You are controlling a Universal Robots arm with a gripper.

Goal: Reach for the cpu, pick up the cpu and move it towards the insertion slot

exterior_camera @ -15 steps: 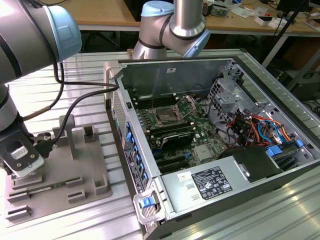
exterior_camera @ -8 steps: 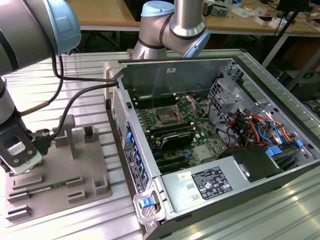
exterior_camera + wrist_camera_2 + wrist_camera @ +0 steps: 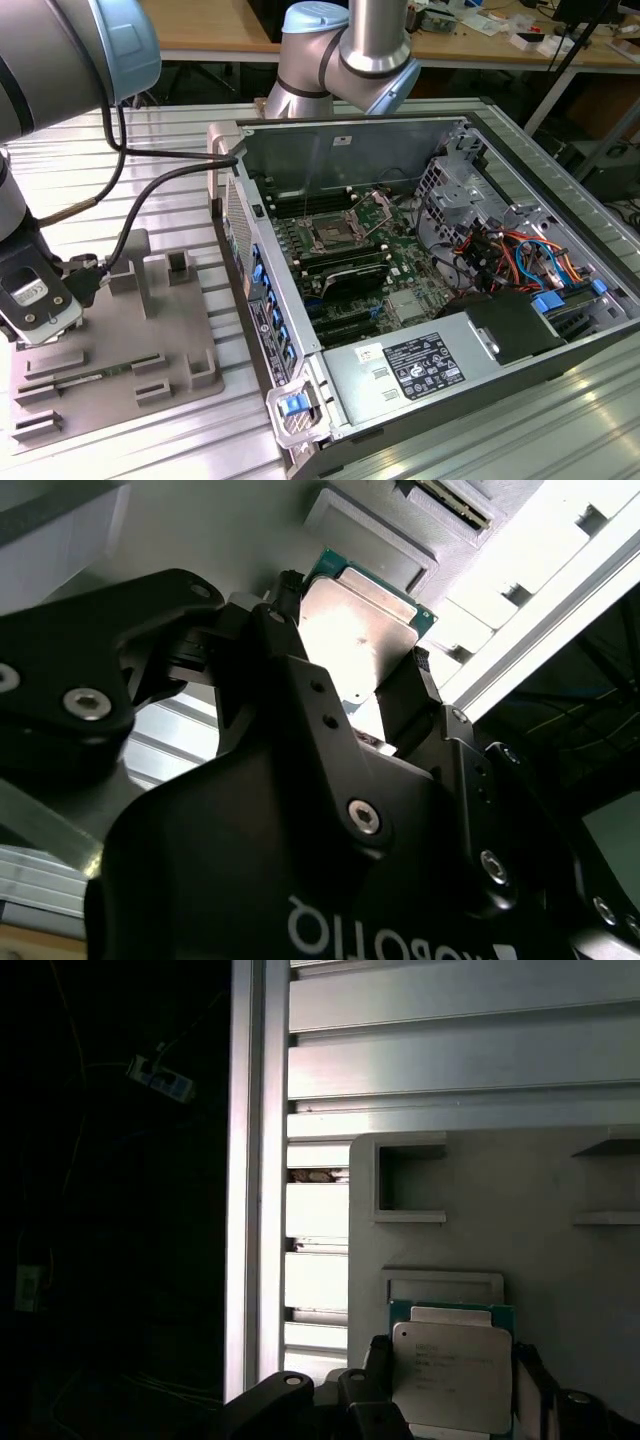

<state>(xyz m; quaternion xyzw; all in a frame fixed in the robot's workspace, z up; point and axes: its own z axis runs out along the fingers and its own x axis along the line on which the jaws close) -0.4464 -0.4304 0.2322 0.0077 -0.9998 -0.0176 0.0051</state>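
Closest in, the second wrist view shows my black two-fingered gripper (image 3: pixel 354 628) clamped on the flat, square, silvery-topped cpu (image 3: pixel 368 605), gripping two opposite edges. My read: hold it level and squeeze lightly. The exterior view adds the rest. The grey plastic tray (image 3: pixel 165 335) sits under the gripper at lower left, and the shiny-framed square insertion slot (image 3: pixel 330 235) is well apart at mid-frame.

cpu (image 3: pixel 365 615) partly behind claw (image 3: pixel 352 630), print illegible

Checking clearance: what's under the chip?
The grey tray lies under the chip, a raised frame showing past its edge. The chip hides the spot directly beneath, so contact is unclear.
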